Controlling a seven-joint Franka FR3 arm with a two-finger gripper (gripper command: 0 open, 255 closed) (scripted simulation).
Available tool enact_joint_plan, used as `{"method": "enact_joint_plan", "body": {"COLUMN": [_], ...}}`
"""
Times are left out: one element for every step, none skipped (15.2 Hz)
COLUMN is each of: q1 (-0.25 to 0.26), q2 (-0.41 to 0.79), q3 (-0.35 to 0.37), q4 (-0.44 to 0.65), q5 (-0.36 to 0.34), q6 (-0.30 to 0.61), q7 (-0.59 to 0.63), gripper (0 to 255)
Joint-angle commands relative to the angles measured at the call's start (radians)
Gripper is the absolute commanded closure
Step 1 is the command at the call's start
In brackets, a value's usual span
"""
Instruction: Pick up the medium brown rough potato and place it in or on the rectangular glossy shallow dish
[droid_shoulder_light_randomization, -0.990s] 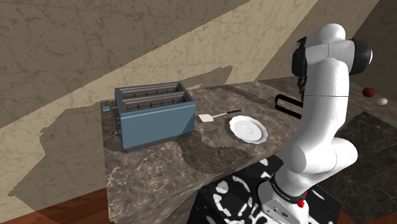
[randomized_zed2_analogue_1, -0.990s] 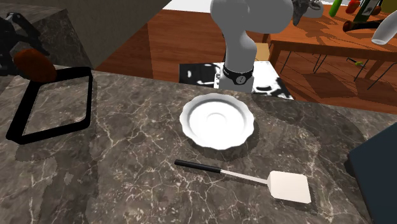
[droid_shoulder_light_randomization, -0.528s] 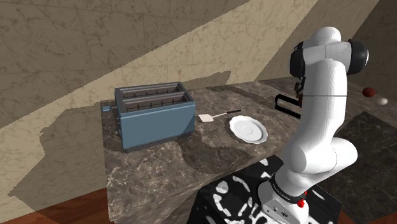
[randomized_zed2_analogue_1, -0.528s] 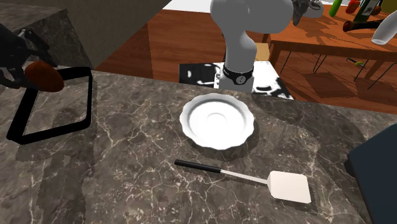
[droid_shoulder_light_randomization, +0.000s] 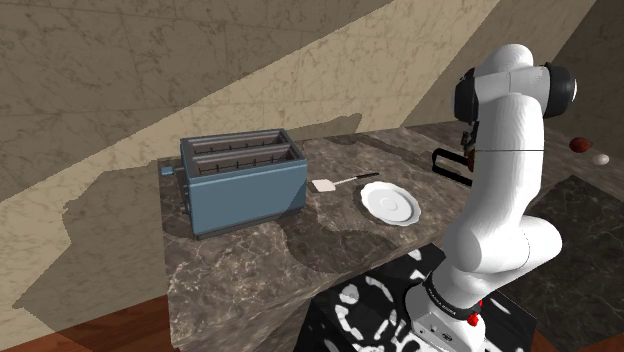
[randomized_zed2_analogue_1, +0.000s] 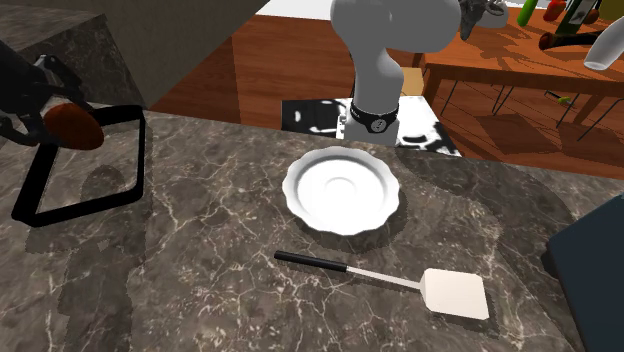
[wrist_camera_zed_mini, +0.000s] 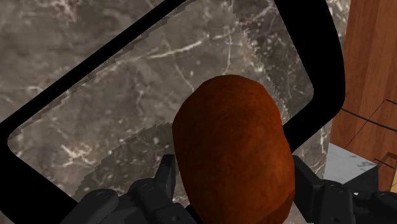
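Tool (wrist_camera_zed_mini: 235, 184) is closed round the reddish-brown potato (wrist_camera_zed_mini: 229, 146), with a black finger pressed to each side of it. The potato hangs over the inside of the black-rimmed rectangular dish (wrist_camera_zed_mini: 331, 70) (its floor shows the same dark marbled pattern as the counter (randomized_zed2_analogue_1: 220, 260)), near the rim. In the second exterior view the dish lies well apart to the left of a round white plate (randomized_zed2_analogue_1: 342, 190), and a black-handled spatula (randomized_zed2_analogue_1: 400, 280) lies near that plate.
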Motion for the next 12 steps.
{"method": "enact_joint_plan", "body": {"q1": [0.000,0.000,0.000,0.000,0.000,0.000,0.000,-0.005,-0.011,-0.019,-0.026,-0.026], "q2": [0.000,0.000,0.000,0.000,0.000,0.000,0.000,0.000,0.002,0.005,0.009,0.009], "q3": [0.000,0.000,0.000,0.000,0.000,0.000,0.000,-0.001,-0.001,0.000,0.001,0.001], "q4": [0.000,0.000,0.000,0.000,0.000,0.000,0.000,0.036,0.074,0.115,0.149,0.149], "q5": [0.000,0.000,0.000,0.000,0.000,0.000,0.000,-0.002,-0.003,-0.002,-0.002,-0.002], "q6": [0.000,0.000,0.000,0.000,0.000,0.000,0.000,-0.034,-0.069,-0.104,-0.133,-0.133], "q7": [0.000,0.000,0.000,0.000,0.000,0.000,0.000,0.002,0.004,0.006,0.006,0.006], "gripper": [255,0,0,0,0,0,0,0,0,0,0,0]}}
